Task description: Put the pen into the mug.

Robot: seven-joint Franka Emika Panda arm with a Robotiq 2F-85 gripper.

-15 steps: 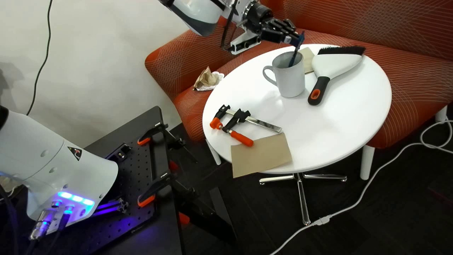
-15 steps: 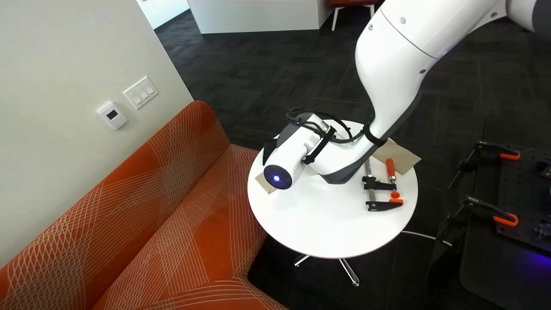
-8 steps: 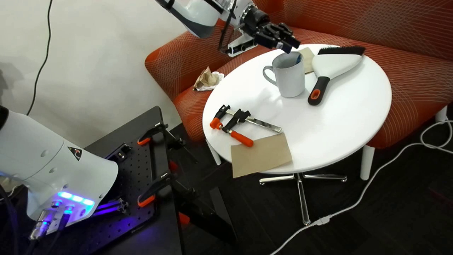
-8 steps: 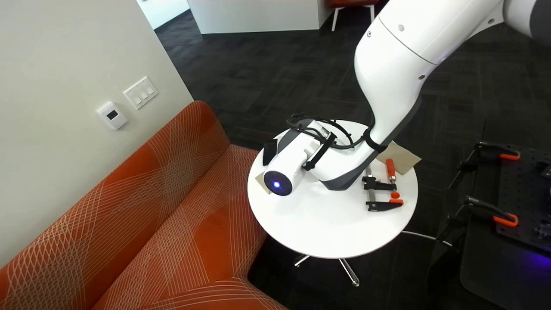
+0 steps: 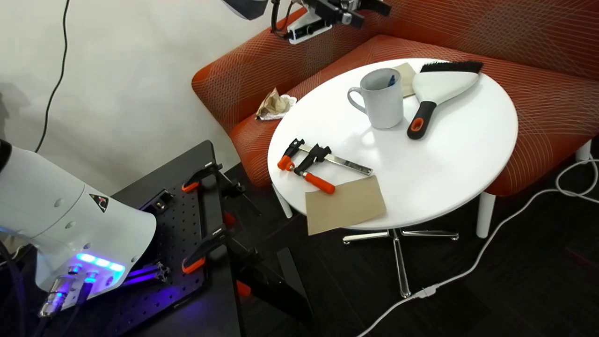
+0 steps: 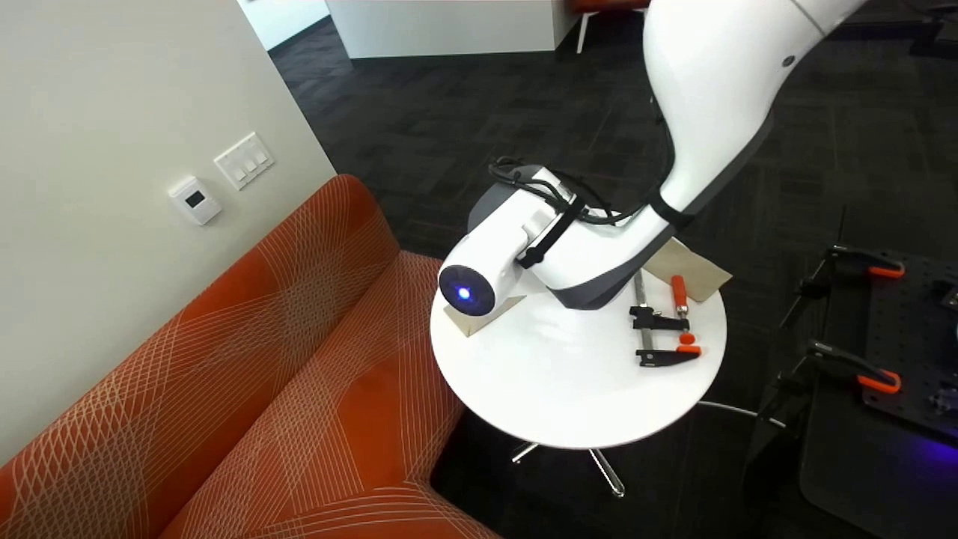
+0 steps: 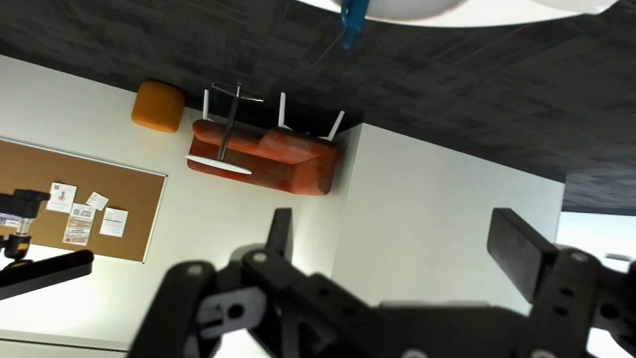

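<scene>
Overhanging the rim of the round white tabletop (image 5: 440, 173), a flat brown paper sheet (image 5: 346, 206) lies nearest, with the orange handle of a black-and-steel bar clamp (image 5: 320, 152) reaching over its edge. Farther across, a pale-grey ceramic mug (image 5: 384, 107) stands upright, its loop handle out to the side; the slim blue pen (image 5: 392, 80) is inside it, leaning near the inner wall, its lower part hidden. Just beside the mug lies a white brush (image 5: 444, 86) with black bristles, and behind the mug a smaller brown paper piece (image 5: 406, 80). Beyond stretches a red-orange couch (image 5: 552, 98) bearing crumpled brown paper (image 5: 271, 105).

The black hand (image 7: 392, 228) is raised well apart from the mug, pointing sideways, its fingers (image 7: 519, 253) spread wide. In an exterior view the white arm (image 6: 711, 97) blocks sight of the mug.

A triangular sticker (image 5: 99, 202) marks the robot's base (image 5: 117, 234); on a distant corkboard (image 7: 134, 189), pinned sheets (image 7: 80, 223) carry print too small to read.
</scene>
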